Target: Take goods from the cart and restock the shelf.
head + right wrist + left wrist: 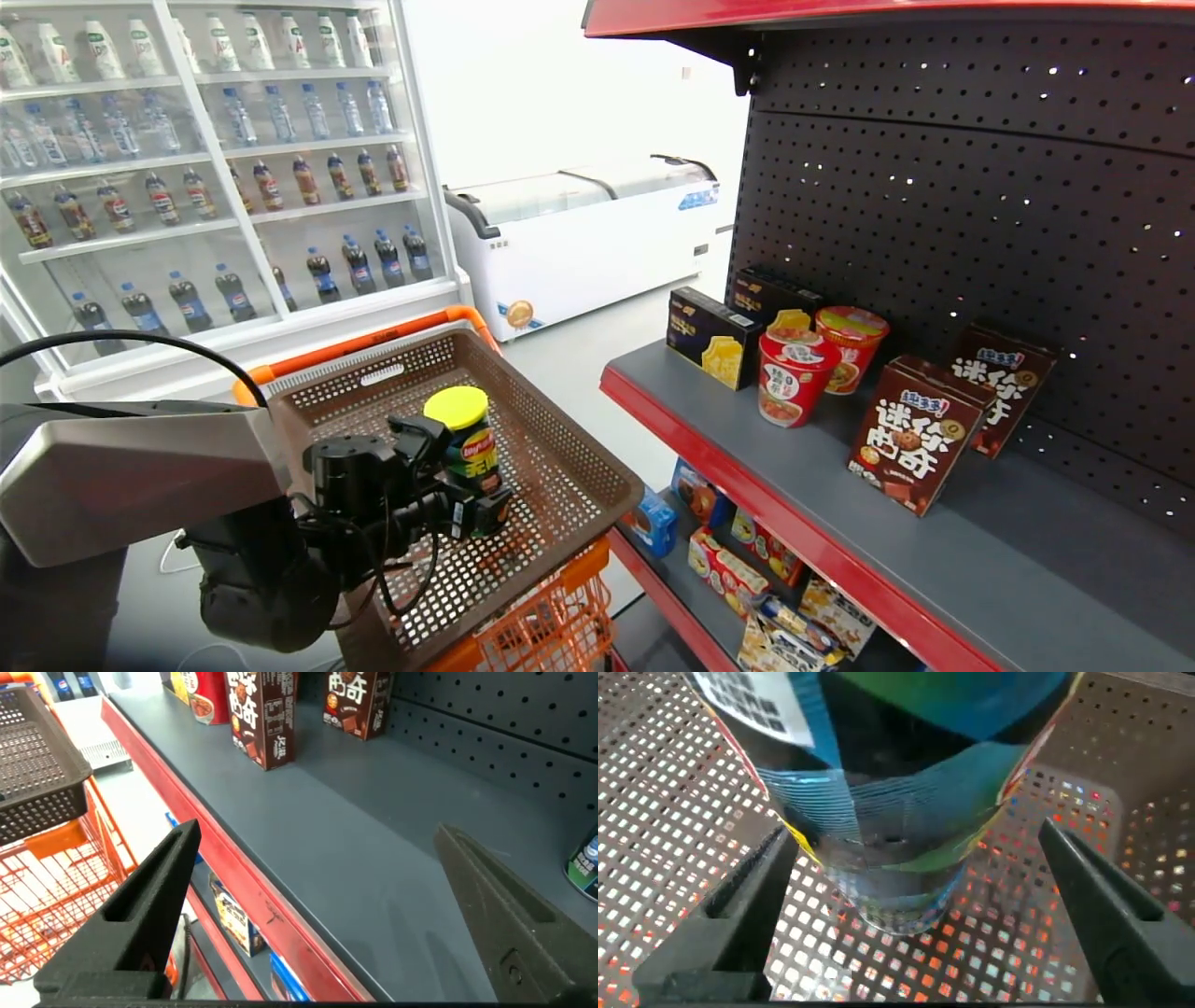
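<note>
A can with a yellow lid [464,431] stands in the brown perforated basket [569,439] on top of the orange cart [551,627]. My left gripper [457,476] is down in the basket with its fingers on either side of the can [896,812]. The fingers [738,905] stand open, with a small gap to the can's wall. My right gripper [318,835] hangs open and empty over a bare stretch of the grey shelf [374,868]. Brown boxes [262,719] stand farther along that shelf.
The grey shelf [840,495] with a red front edge holds black boxes [711,336], red cup noodles [794,375] and brown boxes [917,434]; its near half is bare. A lower shelf [747,569] holds packets. A drinks cooler [205,168] and chest freezer [579,233] stand behind.
</note>
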Controlling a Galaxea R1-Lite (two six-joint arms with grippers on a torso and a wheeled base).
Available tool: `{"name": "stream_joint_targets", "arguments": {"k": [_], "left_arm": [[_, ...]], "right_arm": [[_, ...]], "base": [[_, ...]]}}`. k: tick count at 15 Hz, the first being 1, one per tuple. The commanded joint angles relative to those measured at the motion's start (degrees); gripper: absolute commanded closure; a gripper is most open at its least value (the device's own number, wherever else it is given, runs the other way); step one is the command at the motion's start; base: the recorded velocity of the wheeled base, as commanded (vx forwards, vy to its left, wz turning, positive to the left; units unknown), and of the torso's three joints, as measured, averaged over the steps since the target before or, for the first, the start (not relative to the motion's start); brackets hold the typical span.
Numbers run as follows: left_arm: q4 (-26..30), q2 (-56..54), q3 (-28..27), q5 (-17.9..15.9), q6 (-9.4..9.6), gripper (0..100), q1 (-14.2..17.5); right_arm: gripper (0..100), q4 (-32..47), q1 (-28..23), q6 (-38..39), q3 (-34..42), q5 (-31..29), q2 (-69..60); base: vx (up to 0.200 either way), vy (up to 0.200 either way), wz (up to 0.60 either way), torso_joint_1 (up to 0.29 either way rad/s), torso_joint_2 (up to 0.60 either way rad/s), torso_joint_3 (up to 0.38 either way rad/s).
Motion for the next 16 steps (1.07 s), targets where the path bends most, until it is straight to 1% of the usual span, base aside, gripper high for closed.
{"name": "stream_joint_targets", "arguments": {"k": [1, 3, 5, 6, 9, 10, 11, 12, 14, 15, 16], "left_arm": [[0.27, 0.99, -1.38, 0.01, -0.03, 0, 0.42], [0.54, 1.07, -2.44, -0.08, -0.21, 0, 0.68], [-0.08, 1.07, -2.35, -0.16, -0.21, 0, 0.77], [-0.08, 1.07, -2.79, -0.16, -0.21, 100, 0.77], [-0.17, -0.33, -4.46, 0.28, -0.03, 100, -0.11], [-0.25, -2.53, -4.64, 1.07, -0.03, 100, -1.34], [-0.34, -3.67, -4.55, 2.56, -0.03, 100, -1.86], [-0.25, -5.52, -3.76, 6.43, -0.12, 100, -2.39], [0.80, -10.70, -2.53, 7.40, -0.73, 100, -2.66], [5.55, -17.91, -1.74, 8.10, -0.82, 100, -2.57], [11.52, -24.41, -1.65, 8.63, -0.91, 100, -2.48]], "right_arm": [[0, -0.04, 0.05, -0.04, 0.01, 0.00, -0.02], [0, -0.04, 0.05, -0.04, 0.01, 0.00, -0.02], [0, -0.04, 0.05, -0.04, 0.01, 0.00, -0.02], [0, -0.04, 0.05, -0.04, 0.01, -0.08, -0.02], [0, -0.04, 0.05, -0.04, 0.01, 0.00, -0.02], [0, -0.04, 0.05, 0.05, 0.01, 0.00, -0.02], [0, -0.04, 0.05, 0.05, 0.01, 0.00, -0.02], [0, -0.04, 0.05, -0.04, 0.01, 0.00, -0.02], [0, -0.04, 0.05, -0.04, 0.01, 0.00, -0.02], [0, -0.04, 0.05, 0.05, 0.01, 0.00, -0.02], [0, -0.04, 0.05, -0.04, 0.01, -0.08, -0.02]], "base": [[0.000, 0.000, 0.00, 0.000, 0.00, 0.000], [0.000, 0.000, 0.00, 0.000, 0.00, 0.000], [0.000, 0.000, 0.00, 0.000, 0.00, 0.000], [0.000, 0.000, 0.00, 0.000, 0.00, 0.000], [0.000, 0.000, 0.00, 0.000, 0.00, 0.000], [0.000, 0.000, 0.00, 0.000, 0.00, 0.000], [0.000, 0.000, 0.00, 0.000, 0.00, 0.000], [0.000, 0.000, 0.00, 0.000, 0.00, 0.000], [0.000, 0.000, 0.00, 0.000, 0.00, 0.000], [0.000, 0.000, 0.00, 0.000, 0.00, 0.000], [0.000, 0.000, 0.00, 0.000, 0.00, 0.000]]}}
